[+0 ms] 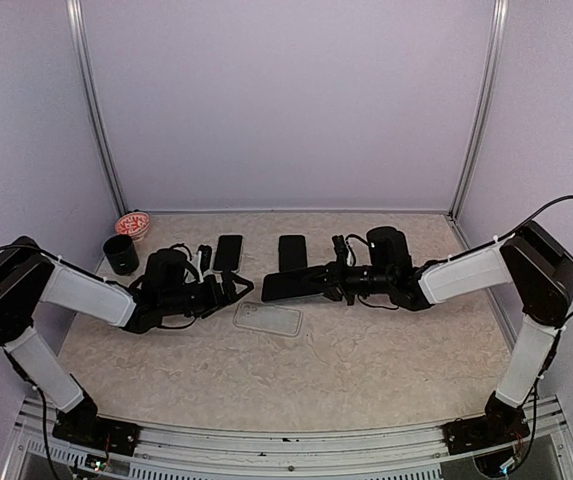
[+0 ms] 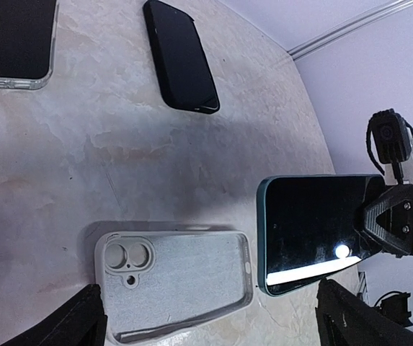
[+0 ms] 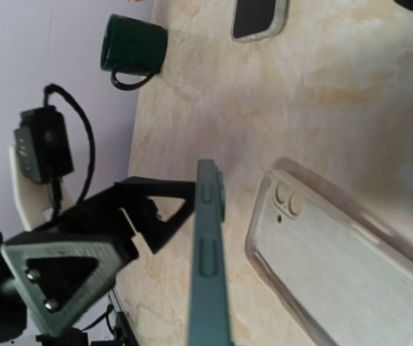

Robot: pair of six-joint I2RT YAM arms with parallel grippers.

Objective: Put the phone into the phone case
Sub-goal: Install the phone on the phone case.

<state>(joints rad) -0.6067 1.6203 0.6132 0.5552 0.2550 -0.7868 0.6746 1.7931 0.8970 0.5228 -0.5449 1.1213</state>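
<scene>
1. Carry step: my right gripper (image 1: 331,281) clamps the teal-edged black-glass phone (image 1: 288,288), raised just beyond the clear rubbery phone case (image 1: 267,318).
2. My left gripper (image 1: 228,291) gapes wide beside the case, empty.
3. Next: align, lower phone in.

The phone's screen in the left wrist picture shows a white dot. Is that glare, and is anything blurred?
Left wrist view: yes, the phone mirrors a light as a bright dot and a pale band. Right wrist view: the phone's edge, near the lens, is soft, the green mug sharper. Top view: even light, no glare.
</scene>
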